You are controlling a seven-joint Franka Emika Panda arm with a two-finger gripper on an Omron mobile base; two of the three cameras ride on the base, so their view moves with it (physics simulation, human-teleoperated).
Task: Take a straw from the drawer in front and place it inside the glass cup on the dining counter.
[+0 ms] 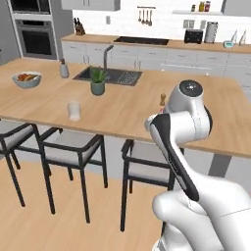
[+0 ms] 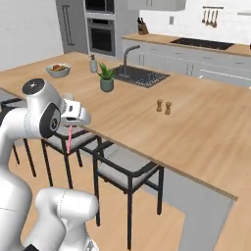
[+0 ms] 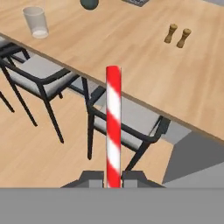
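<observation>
Straw [image 3: 113,127] clamped between my gripper [image 3: 113,180] fingertips, held out over the chairs [image 3: 127,124] short of the dining counter [image 3: 131,48]. Glass cup [image 3: 36,22] stands well apart, near the counter's edge, upper left in the hand view. Risks, as I judge them: the long free end could catch the counter edge or tip the cup; the thin rim leaves little room to miss.

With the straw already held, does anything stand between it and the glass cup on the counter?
Nothing visible does. The end effector grips the straw out over the chairs, short of the counter's edge. The cup stands alone near that edge; the potted plant is farther in and the two shakers are well off to the side.
</observation>
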